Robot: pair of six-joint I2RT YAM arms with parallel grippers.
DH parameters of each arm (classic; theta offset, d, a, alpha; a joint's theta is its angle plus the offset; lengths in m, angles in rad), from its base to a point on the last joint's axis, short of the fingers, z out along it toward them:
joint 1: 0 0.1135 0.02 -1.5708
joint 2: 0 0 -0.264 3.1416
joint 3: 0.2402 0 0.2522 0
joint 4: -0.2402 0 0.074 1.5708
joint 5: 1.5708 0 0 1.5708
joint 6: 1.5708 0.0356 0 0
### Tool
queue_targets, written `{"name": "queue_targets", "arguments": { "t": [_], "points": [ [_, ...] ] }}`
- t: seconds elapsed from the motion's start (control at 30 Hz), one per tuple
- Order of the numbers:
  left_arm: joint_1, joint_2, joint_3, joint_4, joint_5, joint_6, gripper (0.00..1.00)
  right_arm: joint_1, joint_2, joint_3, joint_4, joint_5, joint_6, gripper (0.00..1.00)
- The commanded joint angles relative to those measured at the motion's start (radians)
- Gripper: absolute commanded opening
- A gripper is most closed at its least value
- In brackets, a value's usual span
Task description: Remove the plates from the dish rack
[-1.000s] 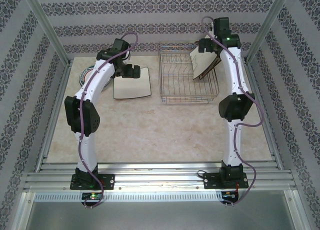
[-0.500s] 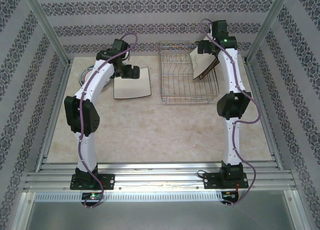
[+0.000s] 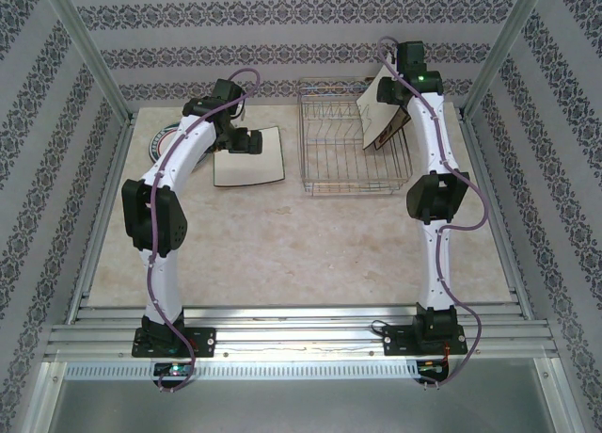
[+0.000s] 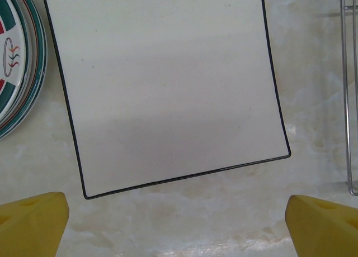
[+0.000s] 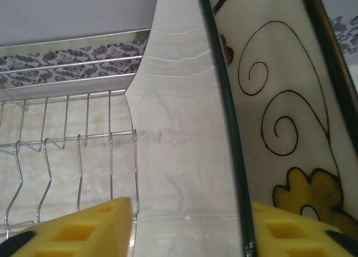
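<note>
A cream square plate [image 3: 378, 120] with a dark rim and a yellow flower print [image 5: 307, 190] leans upright at the right end of the silver wire dish rack [image 3: 346, 165]. My right gripper [image 3: 388, 91] reaches down over its top edge. In the right wrist view its yellow fingers [image 5: 84, 229] are on both sides of this plate [image 5: 184, 156], and the gripper [image 5: 192, 212] is still closing on it. A second square plate [image 4: 168, 84] lies flat on the table left of the rack. My left gripper [image 4: 176, 206] hovers open over its near edge [image 3: 246, 141], holding nothing.
Round teal-rimmed plates [image 4: 17, 61] are stacked at the far left [image 3: 162, 143], partly under the left arm. The rack's upright divider wires [image 5: 67, 139] stand left of the leaning plate. The rack's side wire [image 4: 348, 100] is close to the flat plate.
The right gripper's fingers have closed in on the leaning square plate, and the right arm has moved slightly down. The left arm has barely moved.
</note>
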Motion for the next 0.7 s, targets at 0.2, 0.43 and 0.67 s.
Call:
{"name": "queue_targets", "arguments": {
  "t": [0.2,0.43,0.67],
  "points": [
    [0.012,-0.027,0.02,-0.045,-0.021,0.013,0.99,0.033,-0.026,0.032,0.035,0.009,0.025,0.16],
    [0.011,-0.026,0.017,-0.039,-0.017,0.013,0.99,0.051,-0.042,0.03,0.041,0.027,0.028,0.0],
    [0.011,-0.025,0.014,-0.038,-0.011,0.01,0.99,0.058,-0.106,0.031,0.05,0.061,0.018,0.0]
  ]
}}
